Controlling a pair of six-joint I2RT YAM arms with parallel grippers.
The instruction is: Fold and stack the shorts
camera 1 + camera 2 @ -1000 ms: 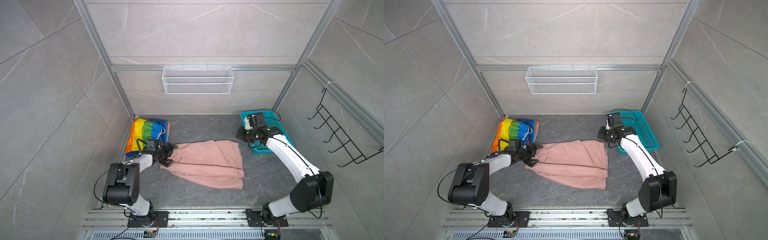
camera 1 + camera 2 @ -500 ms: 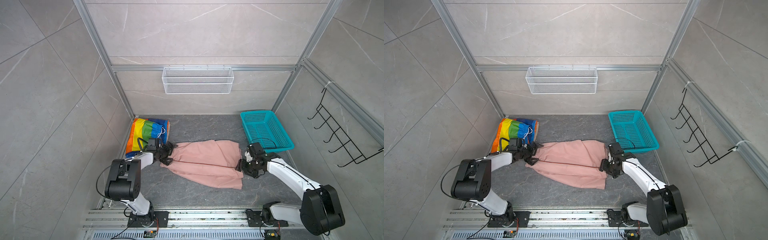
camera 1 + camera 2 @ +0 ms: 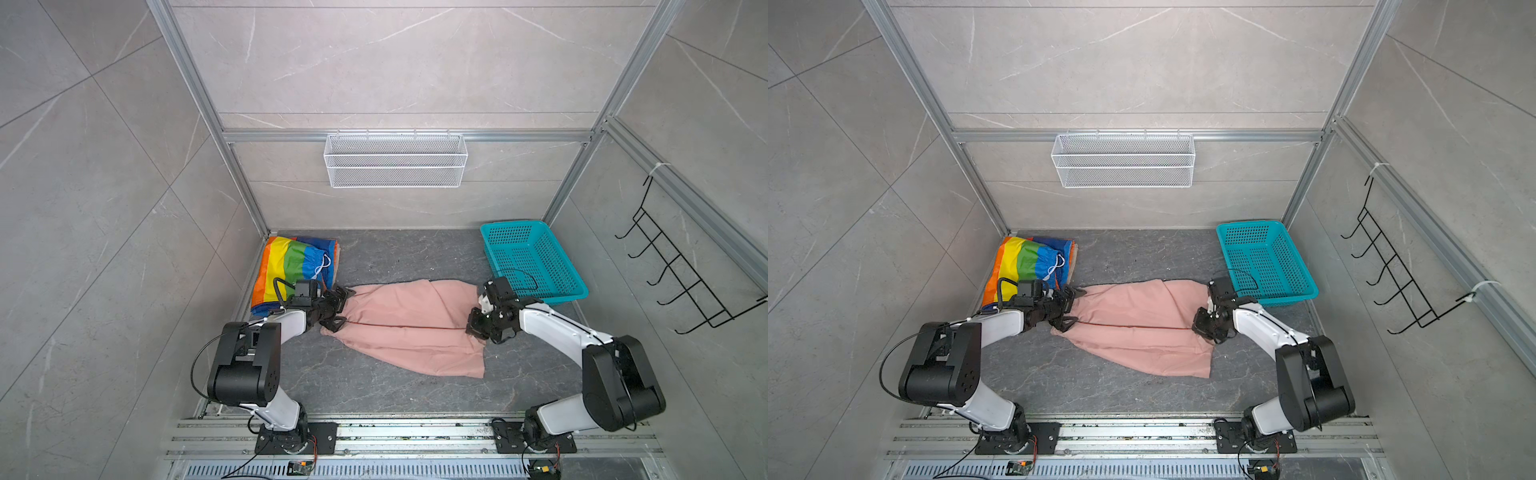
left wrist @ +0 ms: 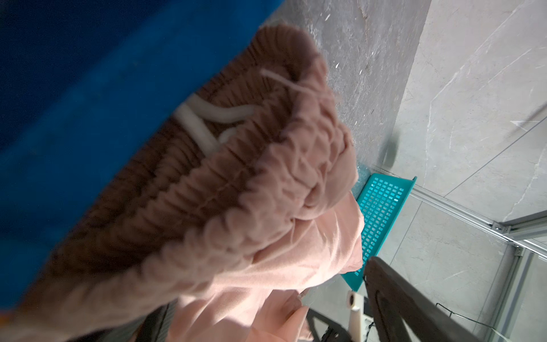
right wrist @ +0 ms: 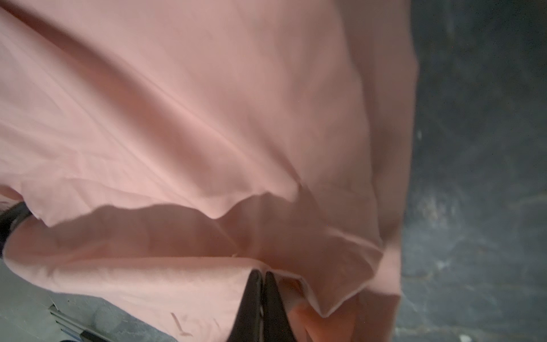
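– Shorts first: where do the pink shorts (image 3: pixel 409 328) lie?

– Spread flat on the dark table (image 3: pixel 395 257), in the middle between the two arms in both top views. The gathered waistband points toward the left arm and the leg hems toward the right arm.

– And the other pairs?

– The rainbow shorts (image 3: pixel 291 266) lie folded in the far left corner with a white drawstring on top. A thin edge of the beige shorts (image 3: pixel 338 251) shows beneath them on the side facing the middle.

– What is the left gripper doing?

– The left gripper (image 3: pixel 343 308) sits low at the waistband end with its jaws spread wide and the bunched elastic between them. Its wrist view is filled by the ribbed waistband (image 4: pixel 236 192) and a cream drawstring, with blurred blue cloth beside them. I cannot tell whether the fingers touch the fabric.

– And the right gripper?

– The right gripper (image 3: pixel 473 330) is down at the leg hem. In its wrist view the two black fingers (image 5: pixel 250 299) are pressed together. Their tips are tucked into the fold of the hem, pinching pink cloth.

– Where is the basket?

– The teal basket (image 3: pixel 513 225) stands in the far right corner, just behind the right arm and near the leg end of the pink shorts. A white wire basket (image 3: pixel 395 160) hangs on the back wall.
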